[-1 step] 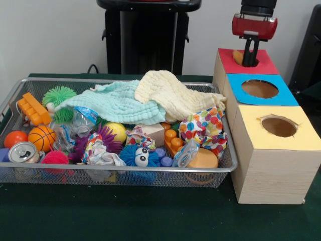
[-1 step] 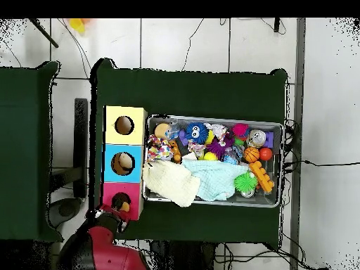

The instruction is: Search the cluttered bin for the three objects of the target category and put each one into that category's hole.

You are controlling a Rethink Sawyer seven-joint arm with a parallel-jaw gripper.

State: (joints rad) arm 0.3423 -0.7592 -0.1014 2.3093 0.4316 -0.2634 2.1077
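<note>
Three wooden boxes with holed tops stand in a row beside the wire bin [image 1: 125,171]: red [image 1: 266,66], blue [image 1: 286,96] and yellow [image 1: 302,136]. My gripper [image 1: 253,62] hangs over the red box with its tips down in the hole. A small orange-brown object [image 1: 237,56] sticks out of that hole at the gripper's side; whether it is held is unclear. In the overhead view the gripper [image 2: 117,209] is at the red box [image 2: 110,193], with the orange object [image 2: 124,206] in the hole. A tan object [image 2: 126,163] lies inside the blue box's hole.
The bin holds a mint cloth [image 1: 115,103], a cream cloth [image 1: 173,93], a basketball [image 1: 41,137], a can [image 1: 22,152], an orange brick [image 1: 33,109], a green spiky ball [image 1: 59,95], a blue fuzzy toy with eyes [image 1: 138,156] and a spotted cloth [image 1: 203,125].
</note>
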